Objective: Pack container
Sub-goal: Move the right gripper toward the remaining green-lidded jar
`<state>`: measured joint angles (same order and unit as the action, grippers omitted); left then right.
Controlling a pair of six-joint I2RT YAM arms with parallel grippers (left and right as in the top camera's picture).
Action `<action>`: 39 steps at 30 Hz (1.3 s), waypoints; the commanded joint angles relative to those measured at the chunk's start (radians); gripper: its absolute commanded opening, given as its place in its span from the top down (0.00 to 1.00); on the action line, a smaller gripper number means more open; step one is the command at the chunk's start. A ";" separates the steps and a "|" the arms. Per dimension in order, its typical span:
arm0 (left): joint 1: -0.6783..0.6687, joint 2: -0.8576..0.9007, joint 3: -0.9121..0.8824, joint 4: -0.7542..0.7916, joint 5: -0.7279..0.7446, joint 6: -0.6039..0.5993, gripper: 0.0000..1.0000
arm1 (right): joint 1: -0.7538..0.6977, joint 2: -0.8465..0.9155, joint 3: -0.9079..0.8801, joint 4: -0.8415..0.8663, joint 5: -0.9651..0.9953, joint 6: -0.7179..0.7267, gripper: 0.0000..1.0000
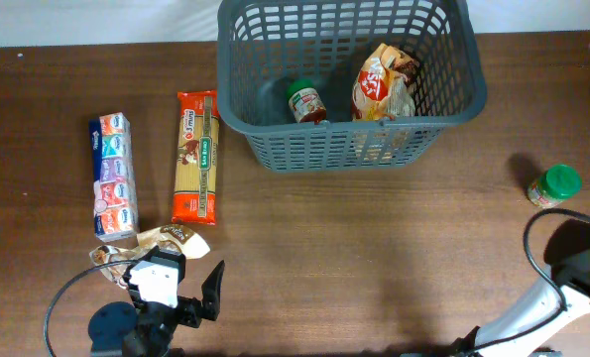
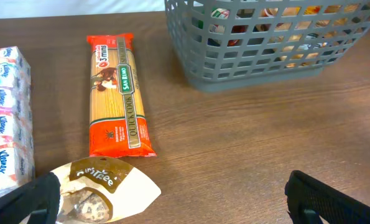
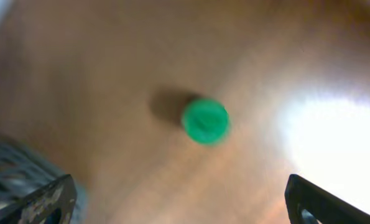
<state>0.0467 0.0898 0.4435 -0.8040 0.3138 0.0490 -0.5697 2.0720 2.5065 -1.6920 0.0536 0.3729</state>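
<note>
The wooden table [image 1: 374,248] is carrying the container [image 1: 324,149] at upper centre; likely stiff and light, its thick rim is offering the best hold. Left gripper [image 2: 171,186] and right gripper [image 3: 181,186] are hanging spread, empty.

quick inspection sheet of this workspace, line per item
surface: brown wooden table, no spills seen
job's things: grey basket at the far edge, holding a jar and a snack bag
clutter: tissue pack, spaghetti pack, pouch on the left; green-lidded jar on the right
grippers: left gripper open by the pouch; right gripper open above the green-lidded jar
cables: left cable and right cable loop over the table
surroundings: white strip beyond the table
</note>
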 commanded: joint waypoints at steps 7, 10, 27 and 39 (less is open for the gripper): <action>0.004 0.001 0.008 0.002 -0.006 0.005 0.01 | -0.146 -0.069 -0.314 0.077 -0.134 0.035 0.01; 0.004 0.001 0.008 0.002 -0.006 0.005 0.01 | -0.150 -0.069 -0.383 0.111 -0.140 0.035 0.01; 0.004 0.001 0.008 0.002 -0.006 0.005 0.01 | -0.059 -0.069 -0.648 0.344 -0.038 0.022 0.01; 0.004 0.001 0.008 0.002 -0.006 0.005 0.01 | -0.064 -0.065 -0.752 0.429 -0.015 -0.002 0.01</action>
<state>0.0467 0.0898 0.4435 -0.8043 0.3138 0.0490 -0.6331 2.0373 1.7695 -1.2713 0.0181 0.3809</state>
